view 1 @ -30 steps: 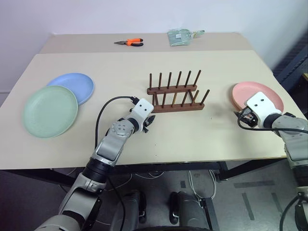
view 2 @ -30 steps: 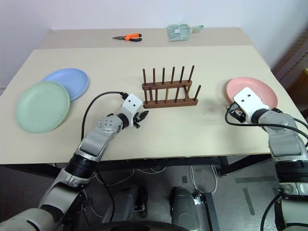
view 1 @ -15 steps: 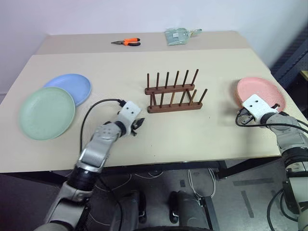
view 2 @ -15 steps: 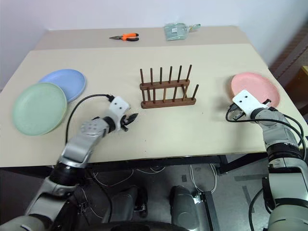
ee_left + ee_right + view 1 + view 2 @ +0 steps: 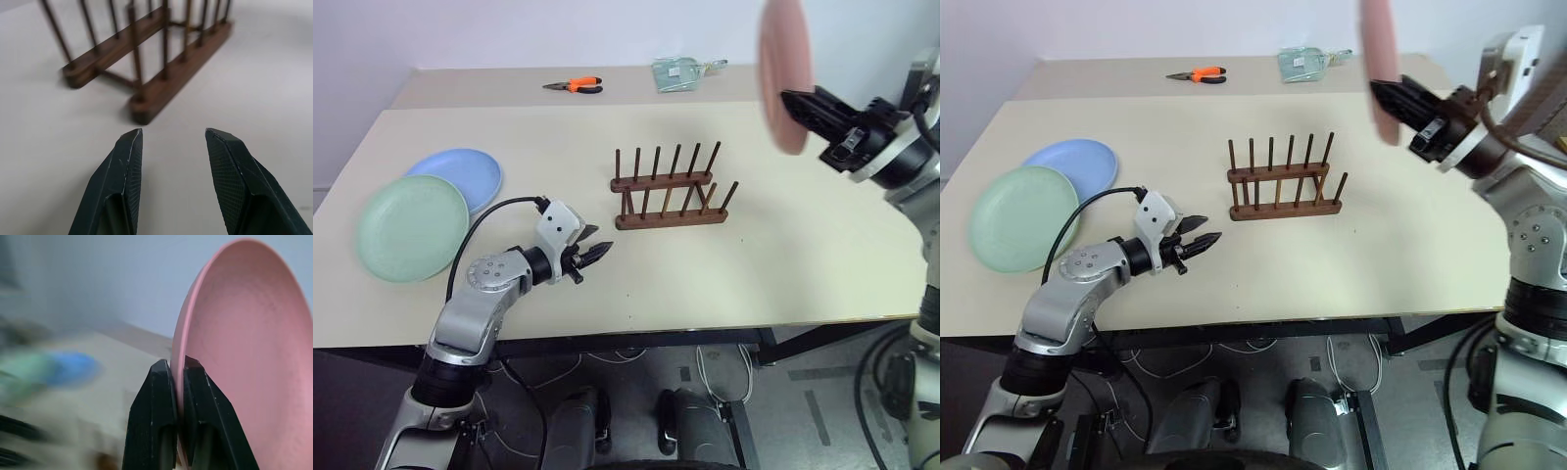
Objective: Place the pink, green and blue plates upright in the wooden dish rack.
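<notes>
We have the pink plate (image 5: 784, 73) up in the air, edge-on and near vertical, high above the table (image 5: 803, 264) and off to the right of the rack (image 5: 668, 192). Our right gripper (image 5: 178, 369) is pinched tight on its rim, one finger on each face, as the right wrist view shows. Our left gripper (image 5: 172, 139) hovers low over the table just in front of the rack's near end, its two fingers apart and holding nothing. The green plate (image 5: 411, 226) and the blue plate (image 5: 462, 174) lie flat at the table's left, the green one overlapping the blue one's near edge. The rack stands empty. We judge the plates to be light, stiff and matte, so a rim pinch should carry one, but a grip at one edge leaves the whole disc hanging off the fingers, and it may swing or twist if we move fast. The surface looks smooth enough to slip under a weak pinch. We think the rim is the only practical hold, leaving the opposite edge free to drop between two pegs. For the flat plates, the overhanging edge of the green one looks easiest to get fingers under.
</notes>
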Controlling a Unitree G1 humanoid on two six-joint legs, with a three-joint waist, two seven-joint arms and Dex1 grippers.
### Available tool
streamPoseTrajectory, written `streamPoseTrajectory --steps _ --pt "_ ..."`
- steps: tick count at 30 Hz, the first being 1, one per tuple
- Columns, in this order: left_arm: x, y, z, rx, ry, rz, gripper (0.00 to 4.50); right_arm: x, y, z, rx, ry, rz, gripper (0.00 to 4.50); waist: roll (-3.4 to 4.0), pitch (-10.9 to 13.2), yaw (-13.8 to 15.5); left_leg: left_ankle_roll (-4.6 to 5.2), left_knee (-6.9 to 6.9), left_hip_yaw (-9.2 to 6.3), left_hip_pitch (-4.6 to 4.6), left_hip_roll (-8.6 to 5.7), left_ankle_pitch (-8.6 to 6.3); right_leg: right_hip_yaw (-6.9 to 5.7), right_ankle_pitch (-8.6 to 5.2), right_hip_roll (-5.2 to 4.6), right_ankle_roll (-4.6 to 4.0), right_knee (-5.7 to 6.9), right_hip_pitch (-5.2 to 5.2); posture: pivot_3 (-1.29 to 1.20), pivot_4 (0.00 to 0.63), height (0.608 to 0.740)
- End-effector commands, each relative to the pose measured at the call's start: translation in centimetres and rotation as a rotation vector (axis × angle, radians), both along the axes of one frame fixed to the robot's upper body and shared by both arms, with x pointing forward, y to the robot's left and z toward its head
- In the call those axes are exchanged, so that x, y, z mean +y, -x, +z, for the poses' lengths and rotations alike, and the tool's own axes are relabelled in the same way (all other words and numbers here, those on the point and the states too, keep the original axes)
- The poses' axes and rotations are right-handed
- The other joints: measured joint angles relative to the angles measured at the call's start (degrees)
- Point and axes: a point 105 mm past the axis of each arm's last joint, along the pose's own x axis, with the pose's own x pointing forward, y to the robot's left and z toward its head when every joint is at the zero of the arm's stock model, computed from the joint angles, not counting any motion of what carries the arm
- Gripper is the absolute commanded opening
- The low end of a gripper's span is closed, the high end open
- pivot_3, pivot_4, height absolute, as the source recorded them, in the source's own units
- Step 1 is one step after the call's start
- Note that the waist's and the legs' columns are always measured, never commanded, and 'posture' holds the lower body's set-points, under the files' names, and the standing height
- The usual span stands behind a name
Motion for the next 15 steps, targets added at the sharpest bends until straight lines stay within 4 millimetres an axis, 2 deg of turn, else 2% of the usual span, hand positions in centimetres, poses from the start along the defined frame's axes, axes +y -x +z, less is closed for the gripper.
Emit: streamPoseTrajectory --steps 1,3,8,15 --pt "-0.3 1.0 1.7 -0.031 0.044 -0.062 2.04 0.1 0.1 1.4 0.023 -0.106 0.061 0.05 0.00 0.00 0.24 0.02 0.00 -0.01 -0.04 -0.02 -0.01 -0.04 0.00 -0.04 0.00 0.00 -0.02 0.00 0.150 0.740" --pt "-0.4 1.3 1.7 -0.027 0.052 -0.070 2.04 0.1 -0.1 1.4 0.040 -0.126 0.076 0.05 0.01 0.01 0.38 0.04 0.00 0.00 -0.12 -0.07 -0.02 -0.04 0.00 -0.07 0.00 0.01 -0.10 0.00 0.150 0.740" --pt "-0.3 1.9 1.7 -0.019 0.068 -0.069 2.04 -0.8 -2.2 0.3 0.161 -0.191 0.077 0.05 0.01 0.01 0.18 0.08 0.01 0.06 -0.14 -0.08 -0.02 -0.05 0.00 -0.03 0.01 0.00 -0.11 0.00 0.150 0.740" --pt "-0.4 1.9 1.5 -0.015 0.073 -0.054 2.04 -1.4 -3.5 -0.5 0.250 -0.263 0.084 0.05 0.01 0.01 0.08 0.10 0.00 0.09 -0.14 -0.07 -0.02 -0.04 0.00 0.04 0.02 0.03 -0.12 0.00 0.150 0.740"
